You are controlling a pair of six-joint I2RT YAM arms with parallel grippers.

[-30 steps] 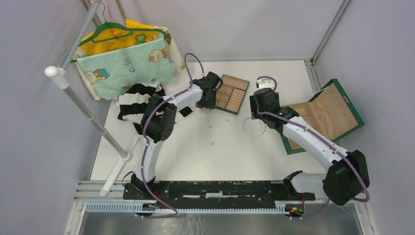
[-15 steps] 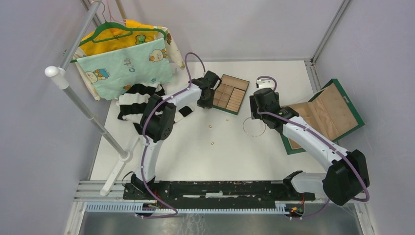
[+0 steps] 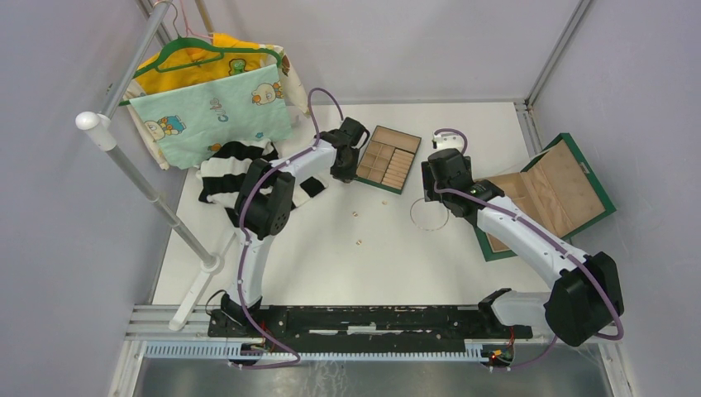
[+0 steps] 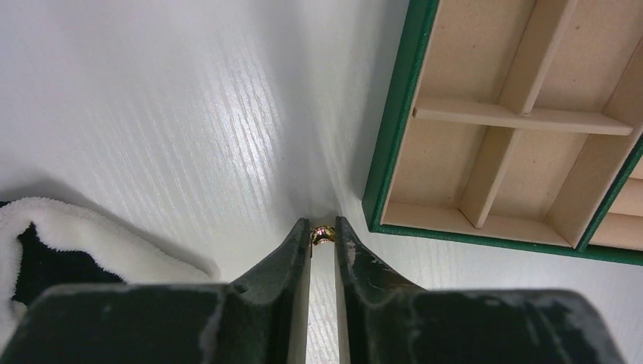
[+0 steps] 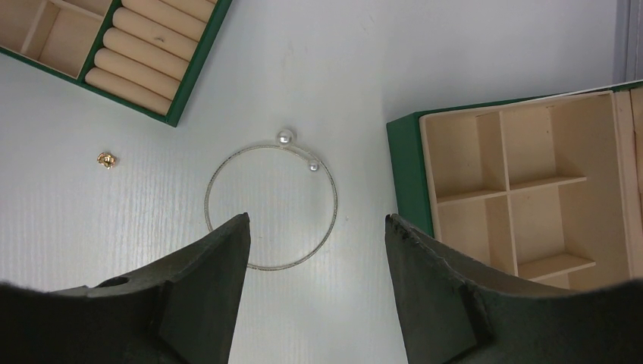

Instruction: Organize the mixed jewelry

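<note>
Gold piece in hand (image 4: 323, 233): one. It sits between the tips of the left gripper (image 4: 323, 226), low at the table top, just outside the green rim of the compartment tray (image 4: 388, 136).
Left fingers: drawn narrow, the piece filling the gap between them. Judged a pinch, taken this close to the tray so that the carry into a cell is short.
Gold pieces loose: three, all on the white table (image 3: 314, 265). One piece (image 5: 106, 159) lies just off the tray's near edge by the padded rolls. Another piece (image 3: 355, 213) and a third piece (image 3: 360, 241) lie farther out in the open middle.
Silvery hoop (image 5: 270, 208): one. It lies flat on the table between the tray and the open green box (image 5: 406, 167), touching neither. It is open-ended, with two pearl-like beads at the break.
Right gripper (image 5: 317, 220): fingers spread wide, nothing between them, hovering over the hoop's near arc. The spread is judged to suit so broad and thin a thing.
Containers: two. The tray has square cells and rolls; the box has square cells and its lid laid back.
Jewelry tally: five, namely four gold and one hoop. All five are outside the containers.
Striped cloth (image 3: 231, 165): one, beside the left arm, no part of the lot.
</note>
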